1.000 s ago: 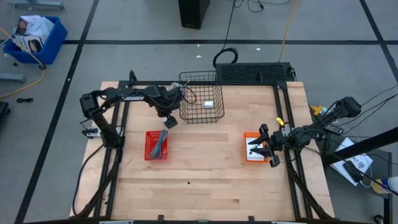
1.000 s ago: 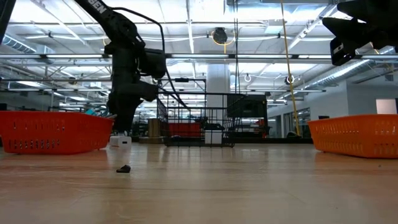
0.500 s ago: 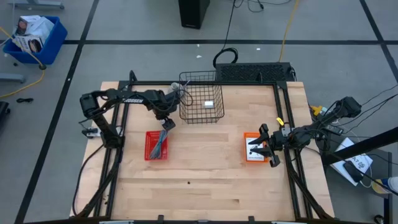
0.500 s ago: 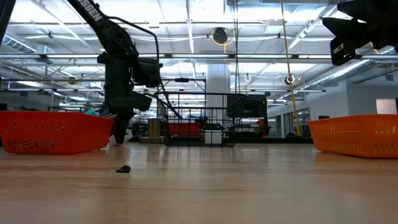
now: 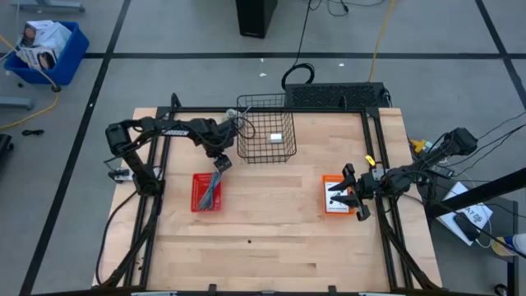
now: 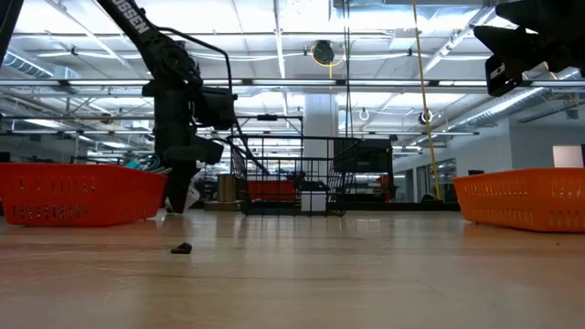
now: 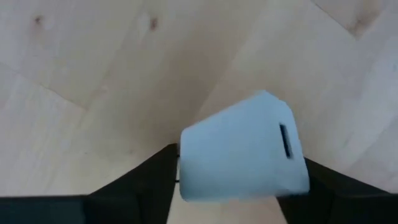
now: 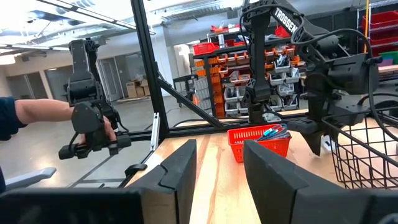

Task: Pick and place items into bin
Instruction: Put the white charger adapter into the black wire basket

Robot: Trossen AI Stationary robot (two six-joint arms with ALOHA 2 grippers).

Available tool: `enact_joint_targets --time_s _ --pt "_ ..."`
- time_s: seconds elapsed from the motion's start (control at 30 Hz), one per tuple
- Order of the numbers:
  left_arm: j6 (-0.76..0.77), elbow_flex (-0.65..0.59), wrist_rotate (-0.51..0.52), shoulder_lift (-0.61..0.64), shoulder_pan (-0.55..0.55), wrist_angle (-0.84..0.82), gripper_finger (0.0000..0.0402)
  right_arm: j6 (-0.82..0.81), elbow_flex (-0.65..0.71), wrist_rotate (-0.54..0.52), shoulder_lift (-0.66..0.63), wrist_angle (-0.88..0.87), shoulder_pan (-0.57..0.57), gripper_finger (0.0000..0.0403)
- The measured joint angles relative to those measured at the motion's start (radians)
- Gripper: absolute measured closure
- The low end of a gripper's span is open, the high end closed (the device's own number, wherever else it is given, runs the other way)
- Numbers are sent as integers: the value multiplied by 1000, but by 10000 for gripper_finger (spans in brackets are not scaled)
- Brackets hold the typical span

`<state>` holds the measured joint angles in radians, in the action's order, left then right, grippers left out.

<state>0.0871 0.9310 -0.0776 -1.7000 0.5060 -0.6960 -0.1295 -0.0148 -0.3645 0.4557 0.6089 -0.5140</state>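
High view, biggest stuff first:

Table: light wooden tabletop (image 5: 263, 238) with a dark frame round it, both arms reaching in from the sides.

Bin: black wire mesh basket (image 5: 267, 136) at the far middle of the table, with a small white thing inside near its right side. Low view puts it straight across the table (image 6: 292, 174).

Left tray: shallow red plastic basket (image 5: 207, 191) on the table's left, with a grey strip and a bit of teal-blue cord lying in it. In the low view it's the orange-red tray on the left (image 6: 82, 192).

Right tray: orange plastic basket (image 5: 337, 197) on the right side of the table, something white inside, can't really make out what.

Left gripper (image 5: 222, 163): hanging between the wire basket and the red tray, just off the basket's left wall, pointed down at the wood. Its wrist cam shows it closing on a flat white paper packet (image 7: 242, 149) with a little dark slot printed on it, between the two dark fingers (image 7: 134, 180), bare wood underneath.

Right gripper (image 5: 352, 196): parked over the orange tray, well apart from the bin, fingers part open with nothing in them.

Person: a hand and dark sleeve (image 8: 37, 112) on a control handle, beyond the table in the right wrist view.

Stray bit: tiny dark scrap (image 6: 182, 248) lying on the wood in the low view.
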Motion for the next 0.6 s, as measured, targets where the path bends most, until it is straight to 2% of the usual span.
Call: enact_joint_targets --time_s 0.13,0.47,0.53,0.6 --pt "-7 0 0 0 0 -4 209 0 0 0 0 0 0 277" --pt "-41 0 0 0 -1 -4 375 0 0 0 0 0 0 277" --pt "-29 0 0 0 -1 -12 394 0 0 0 0 0 0 277" --pt "-24 0 2 0 2 -28 388 0 0 0 0 0 0 277"
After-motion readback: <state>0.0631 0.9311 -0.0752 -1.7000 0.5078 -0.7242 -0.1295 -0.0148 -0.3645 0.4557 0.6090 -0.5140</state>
